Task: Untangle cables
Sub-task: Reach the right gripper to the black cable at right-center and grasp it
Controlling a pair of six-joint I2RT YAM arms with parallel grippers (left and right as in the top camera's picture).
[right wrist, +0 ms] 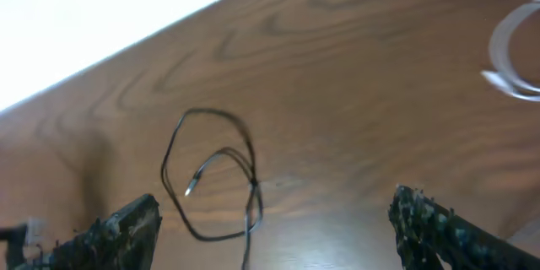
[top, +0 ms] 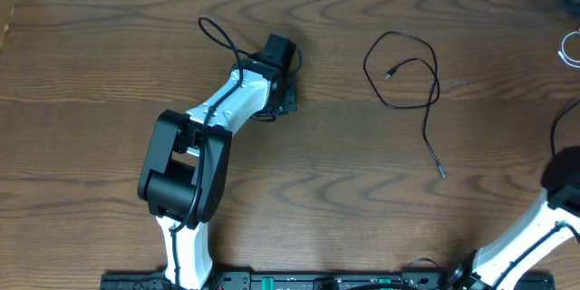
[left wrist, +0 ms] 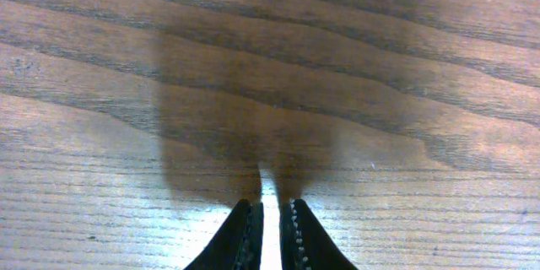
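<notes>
Holds left gripper [left wrist: 270,207] pinched shut on nothing, just above bare table [top: 91,54]. Has black cable [top: 439,80] lying right of centre in one loose loop, well apart from white cable [top: 563,50] at far right edge. Holds right gripper [right wrist: 278,219] spread wide, grasping nothing.

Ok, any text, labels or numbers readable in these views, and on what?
None readable.
The table, black cable and white cable carry no lettering.
The base rail at the overhead view's bottom edge has small green marks, too small to read.
</notes>
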